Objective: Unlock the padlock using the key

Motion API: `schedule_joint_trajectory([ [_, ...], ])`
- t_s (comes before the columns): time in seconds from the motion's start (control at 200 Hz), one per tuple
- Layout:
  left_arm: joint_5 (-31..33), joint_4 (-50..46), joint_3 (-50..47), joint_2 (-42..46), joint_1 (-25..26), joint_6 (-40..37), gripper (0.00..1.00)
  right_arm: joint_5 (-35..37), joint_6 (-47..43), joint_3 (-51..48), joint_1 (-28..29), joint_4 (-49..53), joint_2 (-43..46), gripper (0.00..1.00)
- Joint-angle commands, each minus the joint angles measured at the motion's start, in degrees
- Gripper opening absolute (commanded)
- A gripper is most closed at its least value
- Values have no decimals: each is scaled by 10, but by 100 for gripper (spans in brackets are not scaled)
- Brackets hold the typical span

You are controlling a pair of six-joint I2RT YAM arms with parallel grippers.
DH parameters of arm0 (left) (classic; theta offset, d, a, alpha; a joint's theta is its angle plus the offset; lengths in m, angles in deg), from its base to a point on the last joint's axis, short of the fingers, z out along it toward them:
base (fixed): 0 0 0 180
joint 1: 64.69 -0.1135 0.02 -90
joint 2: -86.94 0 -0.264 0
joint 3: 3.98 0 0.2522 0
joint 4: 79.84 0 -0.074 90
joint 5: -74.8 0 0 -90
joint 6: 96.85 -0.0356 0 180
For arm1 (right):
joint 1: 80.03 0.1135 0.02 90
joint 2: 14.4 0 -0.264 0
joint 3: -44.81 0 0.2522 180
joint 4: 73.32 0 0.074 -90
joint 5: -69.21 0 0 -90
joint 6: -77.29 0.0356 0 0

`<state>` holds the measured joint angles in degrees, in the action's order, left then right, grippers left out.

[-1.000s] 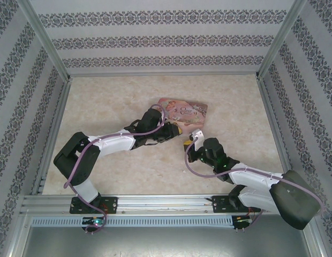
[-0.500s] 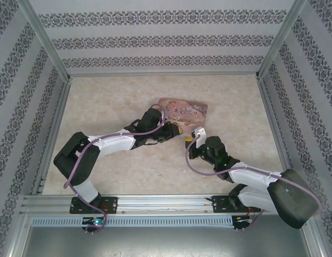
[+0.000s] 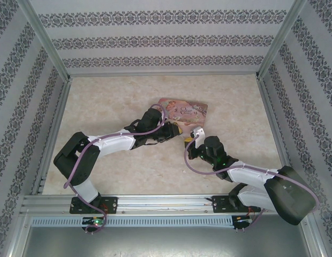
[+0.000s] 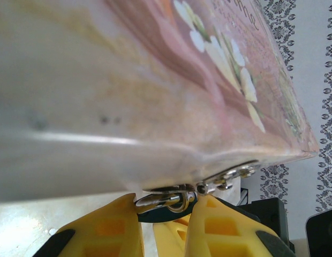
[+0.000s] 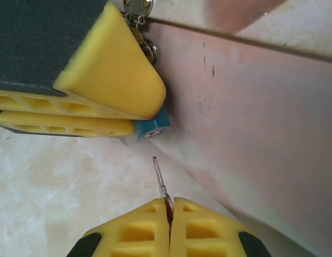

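Right fingers [image 5: 138, 233], shifted slightly, pinch the key [image 5: 160, 181] just short of the padlock [image 5: 153, 127] left fingers [image 5: 110, 80] clamp.

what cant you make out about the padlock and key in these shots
padlock body: right wrist view, mostly covered by the fingers of the left pincer; a blue corner pokes out.
keyhole: too small to read there.
key head: buried between the right pincer pads; the blade shows.
top view: padlock and key too small, under the wrists.
pink tin: blurred, cut off by the frame in the left wrist view.
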<state>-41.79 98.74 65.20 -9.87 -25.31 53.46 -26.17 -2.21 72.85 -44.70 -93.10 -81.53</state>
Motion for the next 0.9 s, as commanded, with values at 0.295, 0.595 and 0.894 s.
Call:
schedule_joint_trajectory([
  [0.295, -24, 10, 5, 15, 3, 15, 16, -15, 3, 25, -11, -33, -5, 0],
  [0.595, -29, 8, 8, 13, 3, 16, 16, -22, 1, 29, -14, -43, -11, 0],
  [0.894, -35, 4, 12, 16, 3, 17, 16, -34, 11, 29, -21, -84, -27, 0],
])
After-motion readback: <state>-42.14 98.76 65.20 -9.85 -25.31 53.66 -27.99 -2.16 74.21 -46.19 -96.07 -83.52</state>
